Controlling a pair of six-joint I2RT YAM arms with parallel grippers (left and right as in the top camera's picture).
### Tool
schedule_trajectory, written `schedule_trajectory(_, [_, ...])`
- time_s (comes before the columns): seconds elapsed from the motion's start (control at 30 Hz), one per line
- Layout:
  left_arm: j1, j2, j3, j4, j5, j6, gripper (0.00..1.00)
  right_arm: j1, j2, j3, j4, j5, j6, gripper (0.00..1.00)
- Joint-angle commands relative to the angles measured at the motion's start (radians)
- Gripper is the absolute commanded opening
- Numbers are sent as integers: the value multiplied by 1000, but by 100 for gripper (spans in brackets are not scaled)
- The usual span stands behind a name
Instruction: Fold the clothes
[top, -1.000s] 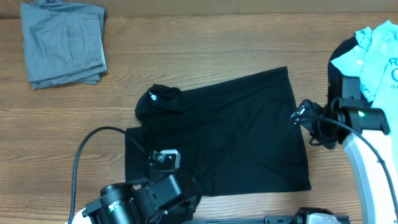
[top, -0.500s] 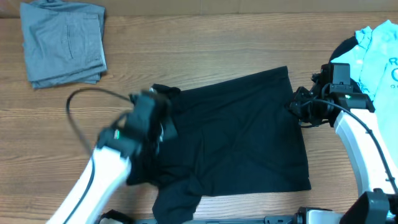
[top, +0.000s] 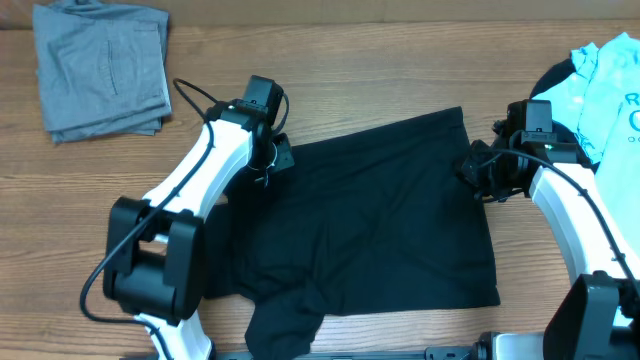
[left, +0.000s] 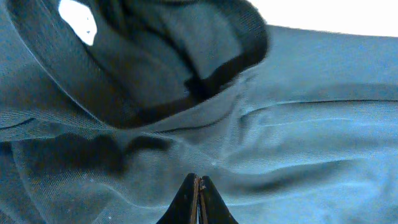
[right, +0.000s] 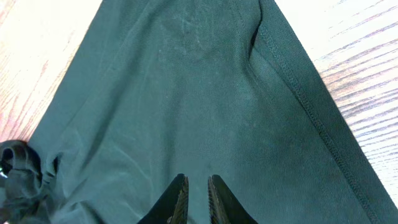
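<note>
Left tool (top: 268, 160) sits at the 10 o'clock corner of the large plain black short-sleeved shirt (top: 380, 220), right at the neck. In the left wrist view its two dark fingers are pressed tip to tip with no gap showing, and the cloth puckers in small creases that run toward them, but it is empty, hovering above the shirt just below the ribbed collar (left: 230, 68). A small white label (left: 78, 18) shows inside the neck opening, toward 11 o'clock in that view.

Right tool (top: 478, 172) is at the 3 o'clock edge of the same shirt. Its fingers stand narrow, with only a slim strip of black fabric showing between them in the right wrist view, where they hover above the cloth, short of the stitched hem (right: 298, 87). That hem runs from 12 o'clock down toward 4 o'clock, with bare wood beyond it.

Most of the shirt lies spread over the middle of the brown wooden table (top: 350, 70), and a bunched sleeve pokes out at 7 o'clock.

A folded pair of grey trousers (top: 100, 70) rests at the table's 10 o'clock corner, well apart from the shirt. A crumpled light blue T-shirt (top: 605, 85) with printed lettering lies at the 2 o'clock edge, near the right arm.
</note>
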Motion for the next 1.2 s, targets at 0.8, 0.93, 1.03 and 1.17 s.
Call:
schedule_trajectory(0.8, [16,159,24,304,-100,69,4,1,29,19,84,22,4,12])
schedule_trajectory(0.93, [16,179,24,397,-125,76,4,1,68,19,79,22,4,12])
schedule_trajectory(1.03, [16,209,24,452,-124,86,6,2,104,19,79,22,4,12])
schedule_trajectory(1.17, [18,271,24,519,-139,105,8,2,146,19,132,20,4,12])
